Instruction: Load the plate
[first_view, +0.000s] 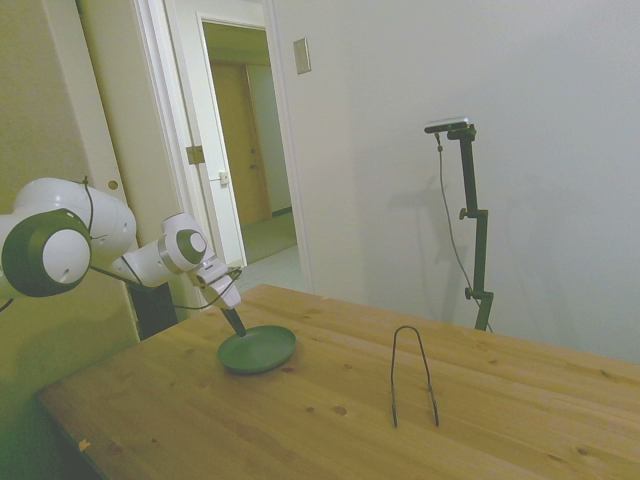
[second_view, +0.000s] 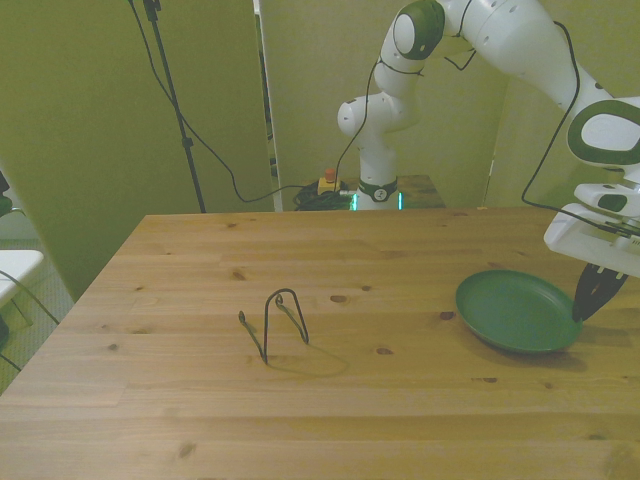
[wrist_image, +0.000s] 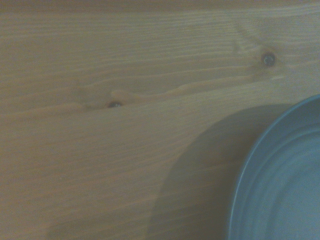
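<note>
Nearest the front camera lies bare wooden surface (second_view: 330, 430), its grain running across the picture. On it, toward the front view's left of centre, stands the thin black wire rack (second_view: 277, 322), upright, a narrow U of wire; in the side view the rack (first_view: 413, 375) shows as a tall loop with two legs resting on the wood, at about 3 o'clock from the plate and well apart from it.

Over at the front view's right rests the plate (second_view: 517, 311), round, shallow, dark green, lying flat on the surface with its raised rim all round. From the side view the plate (first_view: 258, 350) sits near the edge where the arm comes in.

At the plate's 3 o'clock rim in the front view is the tool (second_view: 590, 297), dark fingers pointing down and inward from the white wrist, their tips drawn to a narrow point right at the rim. They pinch the rim. From the side view the tool (first_view: 235, 322) touches down at the plate's 10 o'clock edge.

Close up from the wrist, a curved slice of the plate (wrist_image: 285, 190) shows, its shadow falling on the wood grain beside it.
</note>
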